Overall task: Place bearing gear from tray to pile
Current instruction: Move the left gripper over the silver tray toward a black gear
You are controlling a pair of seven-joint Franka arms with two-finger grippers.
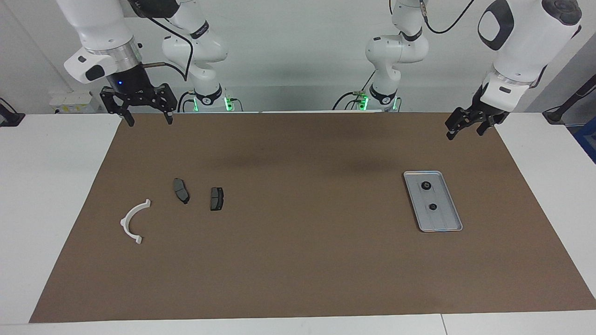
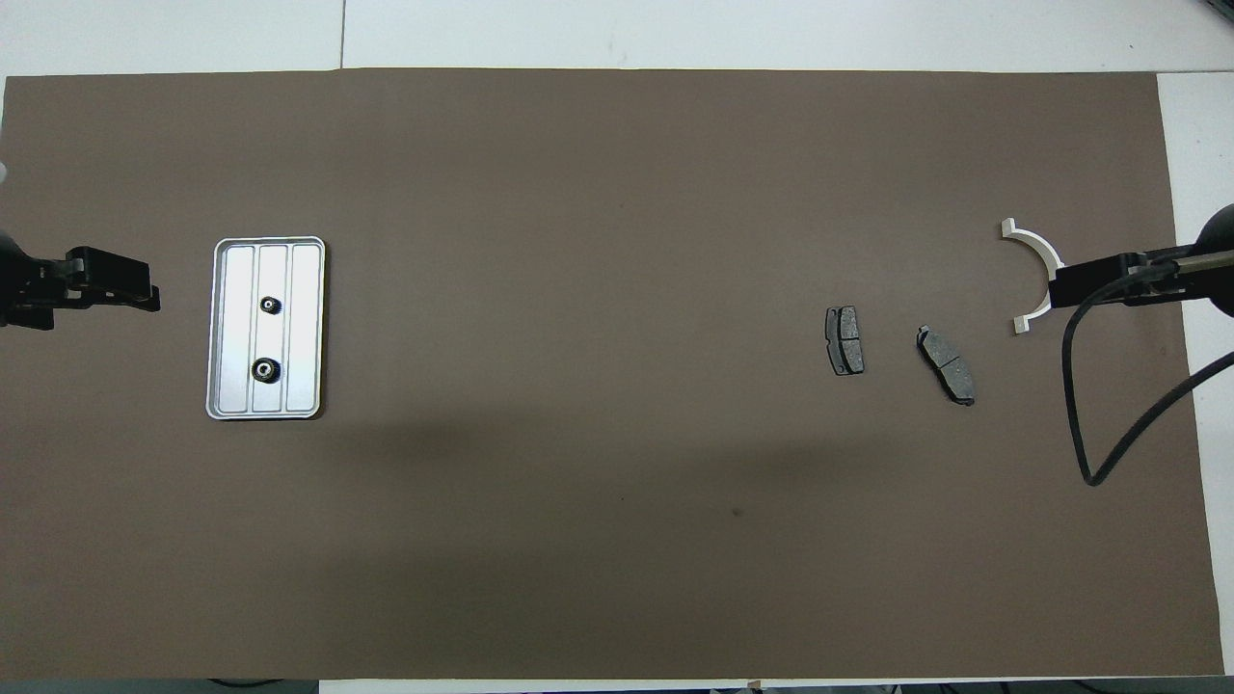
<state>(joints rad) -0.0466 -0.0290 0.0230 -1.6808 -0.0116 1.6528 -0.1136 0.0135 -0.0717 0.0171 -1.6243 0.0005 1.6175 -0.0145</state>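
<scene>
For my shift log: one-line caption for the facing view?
Both grippers raised and open; two gears on the tray, pile untouched.

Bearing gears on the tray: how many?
2. Both small black round bearing gears lie on the flat silver-grey metal tray at the left arm's end: one nearer the robots, one farther. None looks hidden.

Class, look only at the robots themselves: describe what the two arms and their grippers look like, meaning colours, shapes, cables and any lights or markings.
Both arms are glossy white with rounded segments, black bands at the joints and black cables trailing from them; green lights glow at their bases. The right gripper is black with two fingers, below a silver ring and a small blue light. The left gripper is black too, on a white wrist; dark oval panels mark its arm's upper segment.
</scene>
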